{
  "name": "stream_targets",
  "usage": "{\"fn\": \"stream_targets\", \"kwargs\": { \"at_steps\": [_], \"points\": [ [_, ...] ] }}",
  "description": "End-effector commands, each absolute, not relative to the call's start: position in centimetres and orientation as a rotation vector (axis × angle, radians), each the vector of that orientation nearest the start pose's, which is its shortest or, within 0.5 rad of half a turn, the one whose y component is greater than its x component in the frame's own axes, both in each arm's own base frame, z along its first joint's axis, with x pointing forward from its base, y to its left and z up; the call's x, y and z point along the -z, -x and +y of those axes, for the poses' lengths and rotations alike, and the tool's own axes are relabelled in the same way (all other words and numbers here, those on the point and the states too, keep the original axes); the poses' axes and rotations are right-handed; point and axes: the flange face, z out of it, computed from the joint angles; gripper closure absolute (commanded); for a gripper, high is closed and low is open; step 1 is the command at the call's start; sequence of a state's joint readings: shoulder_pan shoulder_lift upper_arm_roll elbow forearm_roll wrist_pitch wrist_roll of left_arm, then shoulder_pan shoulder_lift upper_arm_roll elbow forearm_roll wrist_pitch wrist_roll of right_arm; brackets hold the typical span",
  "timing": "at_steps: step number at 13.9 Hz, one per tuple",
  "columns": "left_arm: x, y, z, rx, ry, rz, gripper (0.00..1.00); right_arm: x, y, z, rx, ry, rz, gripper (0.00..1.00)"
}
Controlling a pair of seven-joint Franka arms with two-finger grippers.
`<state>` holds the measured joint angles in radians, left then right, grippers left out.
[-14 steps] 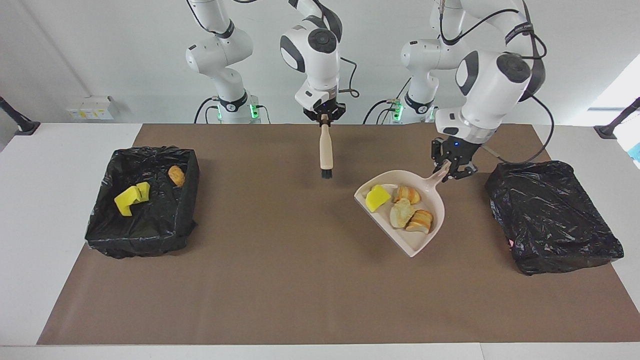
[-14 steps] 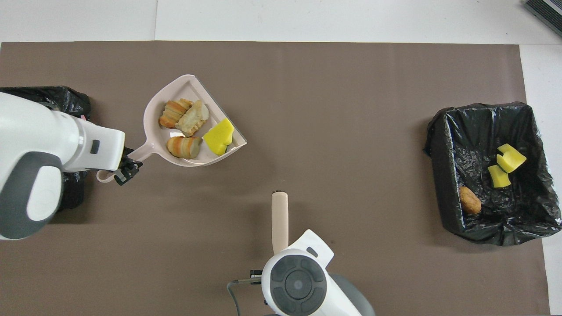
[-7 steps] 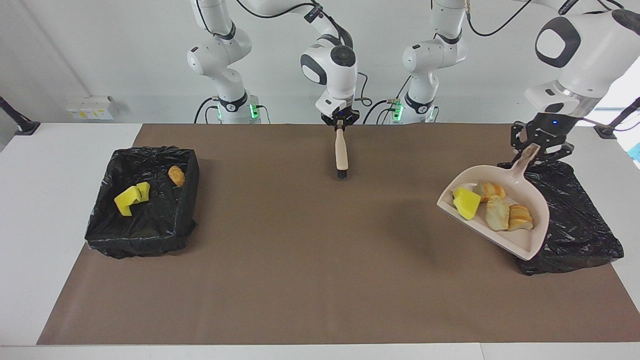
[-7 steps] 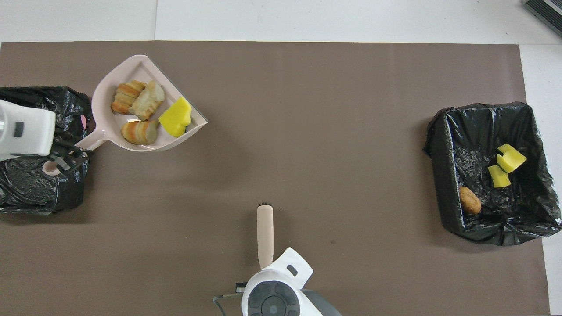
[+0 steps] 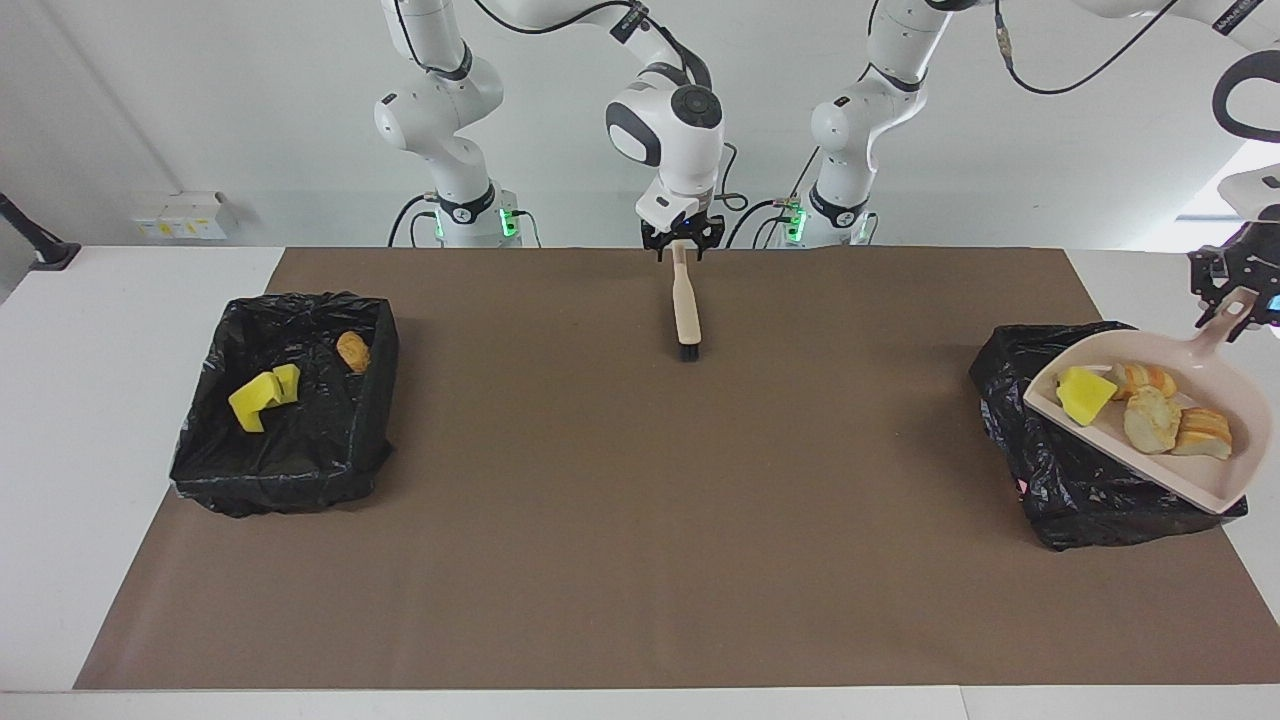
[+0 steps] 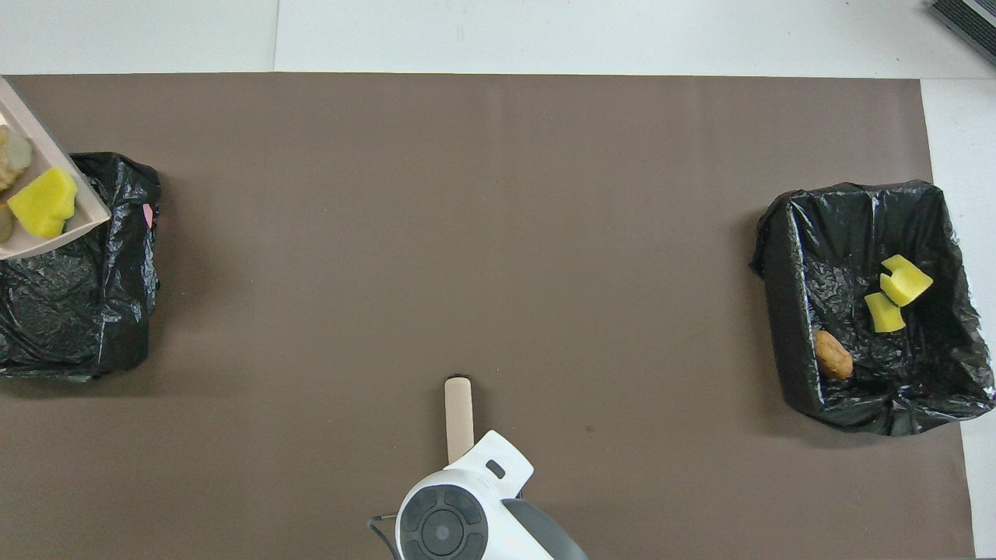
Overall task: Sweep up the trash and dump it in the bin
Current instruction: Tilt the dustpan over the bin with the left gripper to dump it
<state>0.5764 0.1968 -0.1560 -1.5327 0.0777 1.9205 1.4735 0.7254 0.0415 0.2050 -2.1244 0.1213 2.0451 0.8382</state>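
My left gripper [image 5: 1236, 300] is shut on the handle of the beige dustpan [image 5: 1200, 482], held up in the air over the black-lined bin [image 5: 1070, 470] at the left arm's end of the table. In the pan lie trash pieces: a yellow sponge [image 5: 1080, 395] and three bread lumps [image 5: 1150, 420]. The overhead view shows only the pan's corner [image 6: 48, 152] with the sponge [image 6: 43, 204]. My right gripper [image 5: 680, 250] stands open around the handle end of the beige brush [image 5: 685, 310], which lies on the mat close to the robots.
A second black-lined bin [image 5: 290, 440] sits at the right arm's end; it holds two yellow sponge pieces [image 5: 262, 395] and a bread lump [image 5: 352, 351]. A brown mat [image 5: 640, 520] covers the table between the bins.
The left arm carried the loaded dustpan from the mat's middle to above the bin at its own end. The right gripper drew the brush toward the robots and opened.
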Motion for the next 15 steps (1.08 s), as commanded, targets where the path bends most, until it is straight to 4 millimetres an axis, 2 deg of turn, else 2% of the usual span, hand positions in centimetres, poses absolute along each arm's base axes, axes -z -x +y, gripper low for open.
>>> {"fn": "stream_targets", "kwargs": {
  "at_steps": [1, 3, 5, 6, 7, 10, 11, 14, 15],
  "points": [
    [-55.0, -59.1, 32.1, 0.014, 2.361, 1.671, 1.00, -43.4, -35.6, 40.5, -0.269, 3.167, -0.126, 0.00],
    [-54.9, -58.4, 33.8, -0.141, 2.235, 1.727, 1.00, -46.9, -38.9, 37.6, -0.280, 3.152, -0.178, 0.00],
    [-55.1, -58.4, 34.0, -0.274, 2.152, 1.738, 1.00, -50.2, -42.2, 35.0, -0.245, 3.181, -0.247, 0.00],
    [-55.1, -58.9, 33.3, -0.313, 2.111, 1.752, 1.00, -51.7, -43.5, 33.7, -0.217, 3.199, -0.305, 0.00],
    [-55.2, -59.7, 31.8, -0.377, 2.040, 1.777, 1.00, -53.0, -45.3, 31.4, -0.205, 3.191, -0.338, 0.00],
    [-55.5, -61.5, 28.4, -0.501, 1.884, 1.821, 1.00, -55.5, -49.8, 23.3, -0.206, 3.155, -0.427, 0.00],
    [-55.5, -62.0, 27.4, -0.514, 1.854, 1.834, 1.00, -56.1, -50.9, 20.9, -0.196, 3.138, -0.471, 0.00],
    [-55.8, -62.1, 27.0, -0.600, 1.790, 1.831, 1.00, -56.9, -53.3, 14.2, -0.178, 3.124, -0.582, 0.00],
    [-56.4, -62.6, 25.5, -0.648, 1.716, 1.834, 1.00, -57.1, -53.7, 12.3, -0.175, 3.127, -0.616, 0.00]
  ]
}}
